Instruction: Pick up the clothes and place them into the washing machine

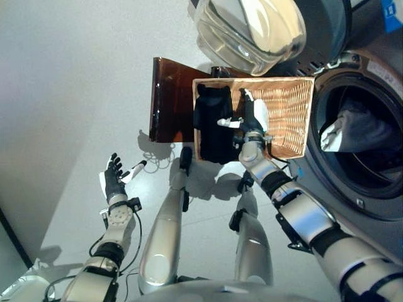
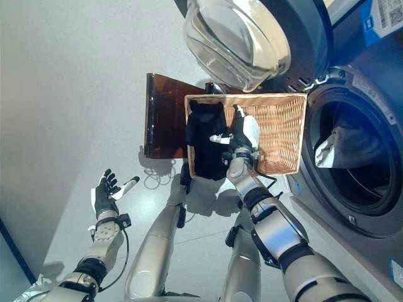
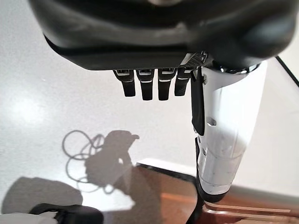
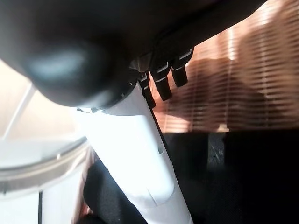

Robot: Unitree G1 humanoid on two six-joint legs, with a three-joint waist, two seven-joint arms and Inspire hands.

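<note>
Wicker basket (image 1: 291, 104): right hand (image 1: 253, 119) outstretched above, fingers straight.

Wicker basket (image 1: 289, 119) sitting open-topped on a stand. Just beside it, on the side away from the round opening, the stand's dark brown translucent panel (image 1: 170, 100), touching the basket's edge. Pale grey floor (image 1: 69, 82) spreading well beyond the basket, and a cable's thin looped shadow (image 3: 84, 154) lying near the panel's corner.
</note>
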